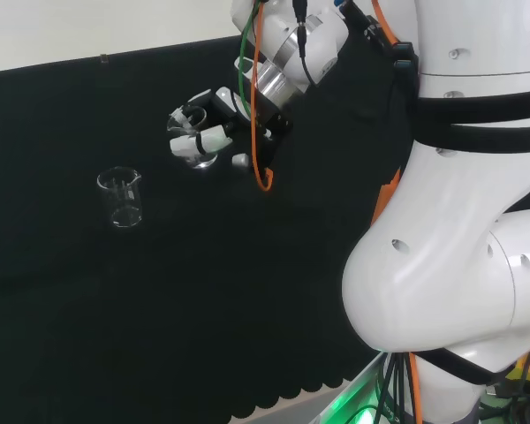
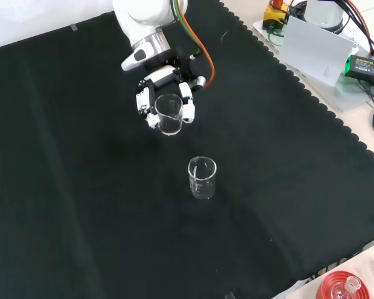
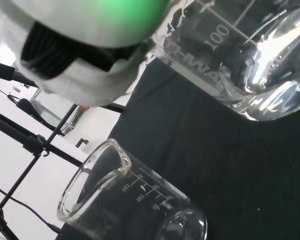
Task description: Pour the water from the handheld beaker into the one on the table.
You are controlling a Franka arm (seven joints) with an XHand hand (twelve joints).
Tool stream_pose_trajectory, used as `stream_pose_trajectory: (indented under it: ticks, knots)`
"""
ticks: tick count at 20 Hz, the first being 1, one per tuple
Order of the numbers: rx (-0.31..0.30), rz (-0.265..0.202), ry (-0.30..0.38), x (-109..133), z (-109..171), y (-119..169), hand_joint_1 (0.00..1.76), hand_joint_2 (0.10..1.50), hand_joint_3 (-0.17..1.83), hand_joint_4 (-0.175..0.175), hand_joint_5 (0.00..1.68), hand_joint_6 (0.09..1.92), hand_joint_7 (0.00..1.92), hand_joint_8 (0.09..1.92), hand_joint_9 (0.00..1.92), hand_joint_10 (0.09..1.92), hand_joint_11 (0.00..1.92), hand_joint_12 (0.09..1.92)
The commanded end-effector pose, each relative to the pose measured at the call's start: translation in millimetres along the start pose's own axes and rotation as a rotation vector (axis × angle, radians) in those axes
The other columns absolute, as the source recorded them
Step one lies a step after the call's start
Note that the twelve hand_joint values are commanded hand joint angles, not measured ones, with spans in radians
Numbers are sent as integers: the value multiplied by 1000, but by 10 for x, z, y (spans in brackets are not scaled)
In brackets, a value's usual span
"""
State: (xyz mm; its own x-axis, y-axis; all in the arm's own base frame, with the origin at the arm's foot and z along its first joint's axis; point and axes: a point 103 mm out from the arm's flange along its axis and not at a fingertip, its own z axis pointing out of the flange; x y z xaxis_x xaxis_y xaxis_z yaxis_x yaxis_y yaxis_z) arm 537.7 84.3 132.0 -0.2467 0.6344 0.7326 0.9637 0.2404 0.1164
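Note:
The hand (image 1: 210,137) (image 2: 151,99) hangs above the black cloth with its fingers curled round a clear glass beaker (image 1: 191,144) (image 2: 169,114) (image 3: 240,55). That beaker looks roughly upright in the front view. I cannot tell from the glass how much water it holds. A second clear beaker (image 1: 121,197) (image 2: 202,177) (image 3: 125,200) stands upright on the cloth, apart from the hand: to its left and lower in the head view, nearer the camera and slightly right in the front view. A white part of the hand (image 3: 80,45) shows blurred in the wrist view.
The arm's white links (image 1: 459,194) stand at the head view's right. In the front view, boxes and cables (image 2: 330,37) lie past the cloth's scalloped right edge, and a red ribbed stand (image 2: 352,288) sits at the bottom right corner.

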Motion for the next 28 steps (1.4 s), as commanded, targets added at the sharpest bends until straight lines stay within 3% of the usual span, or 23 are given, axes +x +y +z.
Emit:
stream_pose_trajectory:
  ticks: [1,18,28]
  knots:
    - [-5,13,-20,10,-90,-66,1181,654,546,67,1507,171,1654,87,1565,87,1215,835]
    - [-30,36,-230,352,20,-103,1187,630,584,52,1522,155,1671,87,1579,87,1223,834]
    - [8,36,-393,568,174,-78,1189,625,592,44,1525,153,1679,87,1589,87,1230,837]
